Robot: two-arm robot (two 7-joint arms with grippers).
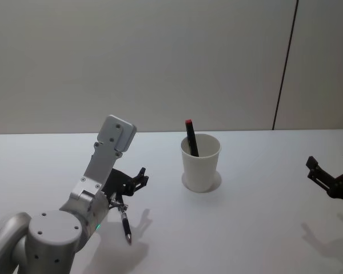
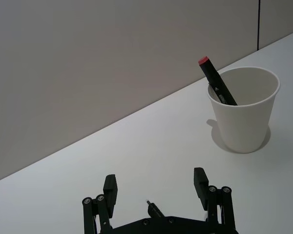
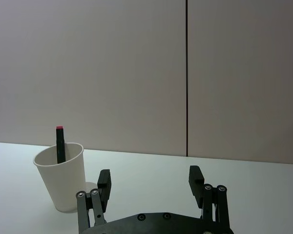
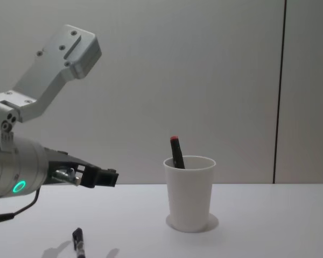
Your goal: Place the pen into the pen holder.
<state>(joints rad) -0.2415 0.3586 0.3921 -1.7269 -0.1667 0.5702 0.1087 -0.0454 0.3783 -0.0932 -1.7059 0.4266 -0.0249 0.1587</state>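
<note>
A black pen (image 1: 126,225) lies on the white table at the front left, also seen in the chest view as pen (image 4: 78,240). My left gripper (image 1: 142,177) hovers open just above and beyond it, holding nothing; one end of the pen (image 2: 153,209) shows near the gripper's base in the left wrist view. The pen holder (image 1: 200,162) is a white paper cup standing upright mid-table, right of the left gripper (image 4: 99,177). A black marker with a red cap (image 1: 191,137) leans inside it. My right gripper (image 1: 330,161) is open at the far right, apart from the cup.
The white table (image 1: 263,228) has bare room between the cup and each gripper. A plain grey wall with a dark vertical seam (image 1: 286,63) stands close behind the table's far edge.
</note>
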